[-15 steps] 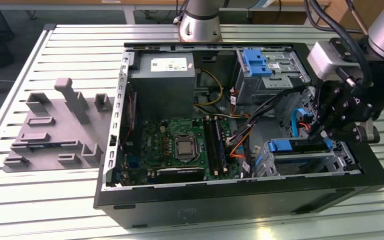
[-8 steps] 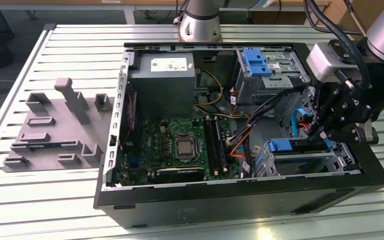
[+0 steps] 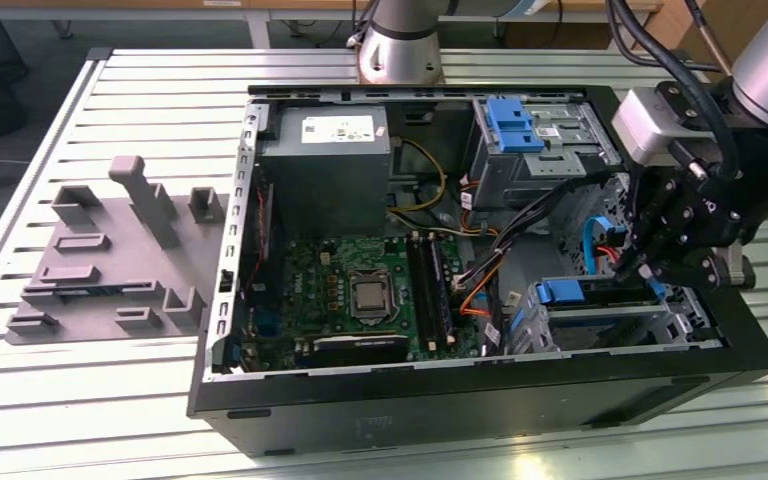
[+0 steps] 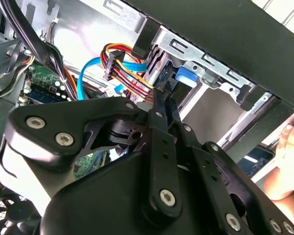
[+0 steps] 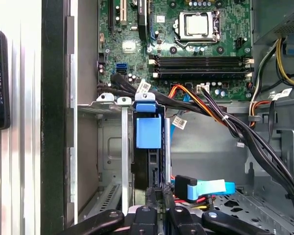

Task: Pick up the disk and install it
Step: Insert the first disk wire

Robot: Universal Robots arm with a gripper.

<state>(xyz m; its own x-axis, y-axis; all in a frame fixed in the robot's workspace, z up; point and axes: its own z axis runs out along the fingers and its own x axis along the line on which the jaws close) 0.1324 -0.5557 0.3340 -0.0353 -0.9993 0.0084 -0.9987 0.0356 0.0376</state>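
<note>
The open computer case (image 3: 464, 400) lies on the slatted table (image 3: 117, 400). The disk (image 5: 149, 147) stands on edge in the drive cage (image 5: 108, 161) at the case's front corner. My gripper (image 5: 159, 196) is narrowed onto the disk's rear edge.

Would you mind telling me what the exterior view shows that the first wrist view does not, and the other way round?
Only the exterior view takes in the grey moulded tray on the slatted table, the grey power supply and the arm's wrist. Only the first wrist view looks straight down on the disk standing edge-up in its metal bay, with the hand at it. Both share the green circuit board and the open computer case.
</note>
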